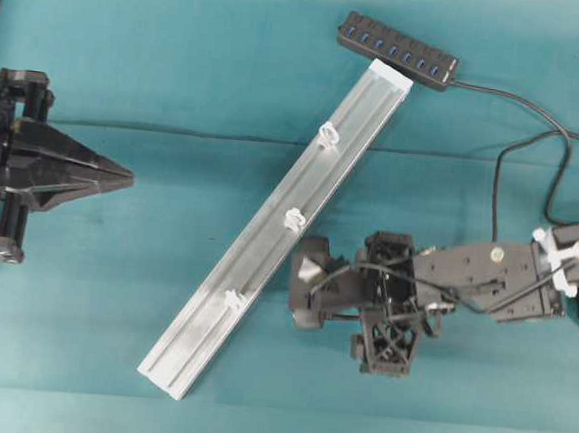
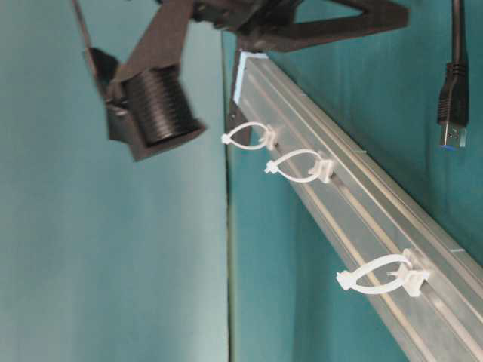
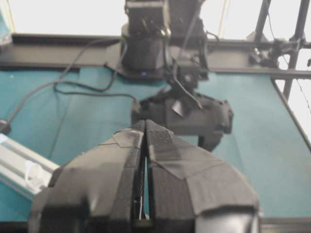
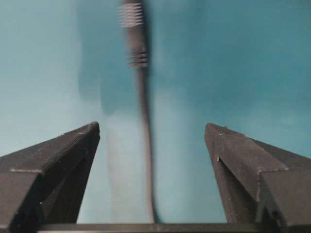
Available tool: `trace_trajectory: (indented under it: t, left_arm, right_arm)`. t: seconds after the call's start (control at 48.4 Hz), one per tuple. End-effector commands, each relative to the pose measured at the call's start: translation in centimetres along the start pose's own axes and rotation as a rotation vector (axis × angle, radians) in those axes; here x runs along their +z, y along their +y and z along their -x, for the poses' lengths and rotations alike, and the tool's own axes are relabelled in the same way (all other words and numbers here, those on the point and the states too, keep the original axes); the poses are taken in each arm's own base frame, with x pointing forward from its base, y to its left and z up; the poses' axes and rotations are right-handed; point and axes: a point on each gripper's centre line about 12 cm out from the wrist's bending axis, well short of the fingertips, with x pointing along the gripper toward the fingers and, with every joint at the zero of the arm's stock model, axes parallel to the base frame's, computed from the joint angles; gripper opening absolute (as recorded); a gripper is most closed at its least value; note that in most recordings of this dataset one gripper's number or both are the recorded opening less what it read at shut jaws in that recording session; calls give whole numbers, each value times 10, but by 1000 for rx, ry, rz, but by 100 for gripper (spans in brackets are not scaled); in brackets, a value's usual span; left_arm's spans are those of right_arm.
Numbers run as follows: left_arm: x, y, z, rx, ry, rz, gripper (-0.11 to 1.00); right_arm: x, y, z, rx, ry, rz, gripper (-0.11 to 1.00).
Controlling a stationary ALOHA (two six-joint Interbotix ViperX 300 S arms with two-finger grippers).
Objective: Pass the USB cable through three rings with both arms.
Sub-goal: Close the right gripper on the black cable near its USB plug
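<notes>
The right gripper [image 4: 151, 131] hangs over the teal desk [image 1: 131, 64] with its jaws spread wide and empty, the USB cable [image 4: 143, 145] running up between them to its plug just beyond the tips. Past it lies the silver rail [image 1: 268, 235] carrying the three rings [image 1: 295, 218], with the black hub [image 1: 398, 50] at its far end. Beyond the rail, the left gripper [image 1: 127, 176] has its jaws pressed together on nothing.

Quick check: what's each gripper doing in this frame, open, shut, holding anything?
Left gripper: shut, empty, off to the side of the rail.
Right gripper: open, holding nothing; the USB cable lies on the cloth between its fingers, not gripped.
</notes>
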Motion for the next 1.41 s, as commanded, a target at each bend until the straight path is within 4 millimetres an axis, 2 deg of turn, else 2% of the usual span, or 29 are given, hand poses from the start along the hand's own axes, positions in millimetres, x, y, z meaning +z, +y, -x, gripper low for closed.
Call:
trace_trajectory:
  t: [0.0, 0.703, 0.786, 0.91, 1.034, 1.096, 1.386]
  left_arm:
    - [6, 0, 0, 1, -18, -5, -1]
    - [12, 2, 5, 10, -46, -13, -1]
    - [12, 2, 5, 10, -46, -8, -1]
    - [12, 2, 5, 9, -46, -5, -1]
    - [12, 2, 6, 9, -49, -5, -1]
    - [12, 2, 6, 9, -48, -5, -1]
    - [12, 3, 6, 12, -49, -5, -1]
  right_arm:
    - [0, 0, -5, -1, -8, -2, 85]
    - [-5, -4, -16, -5, 4, -9, 82]
    - [-5, -4, -16, -5, 4, -8, 73]
    - [-3, -5, -16, -5, 1, -9, 50]
    - [-2, -5, -16, -4, -2, -6, 19]
    - [-1, -4, -16, -4, -1, -1, 9]
    - [-2, -4, -16, -5, 10, -1, 8]
